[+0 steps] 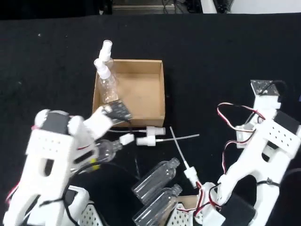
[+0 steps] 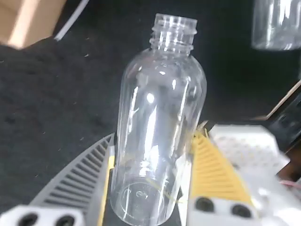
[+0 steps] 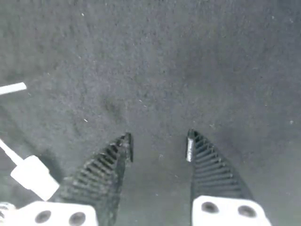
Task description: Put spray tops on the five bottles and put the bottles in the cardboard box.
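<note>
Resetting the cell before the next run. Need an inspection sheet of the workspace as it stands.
Surface: black cloth, lying flat.
Job's things: cardboard box holds two capped bottles at one side; two open bottles lie between the arms; loose spray tops lie in front of the box, another spray top by the right arm.
Clutter: nothing seen.
Grippers: left gripper shut on an uncapped bottle; right gripper open over bare cloth.
Cables: red and white wires looped on the right arm.
Surroundings: pale patch past the table's far edge, unclear what.
</note>
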Controlling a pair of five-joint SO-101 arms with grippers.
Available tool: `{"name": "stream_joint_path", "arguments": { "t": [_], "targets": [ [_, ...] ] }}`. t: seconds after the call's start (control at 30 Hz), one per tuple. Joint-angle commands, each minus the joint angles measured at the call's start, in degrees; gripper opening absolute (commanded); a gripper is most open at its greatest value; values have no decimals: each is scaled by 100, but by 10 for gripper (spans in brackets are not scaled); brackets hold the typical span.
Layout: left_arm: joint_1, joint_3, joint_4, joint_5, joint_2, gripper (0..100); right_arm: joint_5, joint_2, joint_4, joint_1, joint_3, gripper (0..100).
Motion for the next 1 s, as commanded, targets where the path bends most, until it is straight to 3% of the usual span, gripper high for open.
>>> {"name": "stream_joint_path", "arguments": {
  "t": [0.0, 0.2, 0.37, 0.53, 0.7, 0.77, 0.87, 0.97],
  "targets": [
    [-1051, 31, 114, -844, -308, 163, -202, -40, 62, -369, -48, 178],
    [-3169, -4, -580, -1705, 642, 163, -510, -40, 62, -897, -57, 178],
    [-4752, 4, -1899, -1749, 1934, 163, -818, -40, 62, -1565, -66, 178],
    [-5877, -22, -3042, -1749, 2919, 164, -1116, -48, 396, -2382, -286, 178],
    [-6387, -154, -3332, -1758, 3376, 173, -1116, -48, 686, -3349, -523, 178],
    [-6440, -268, -3288, -1749, 3429, 220, -1257, -48, 668, -3666, -488, 178],
    [-6510, -435, -3209, -1802, 3464, 285, -1468, -40, 615, -4000, -374, 178],
    [-6492, -831, -3007, -1811, 3508, 291, -1556, -40, 484, -4193, -189, 178]
  ]
}}
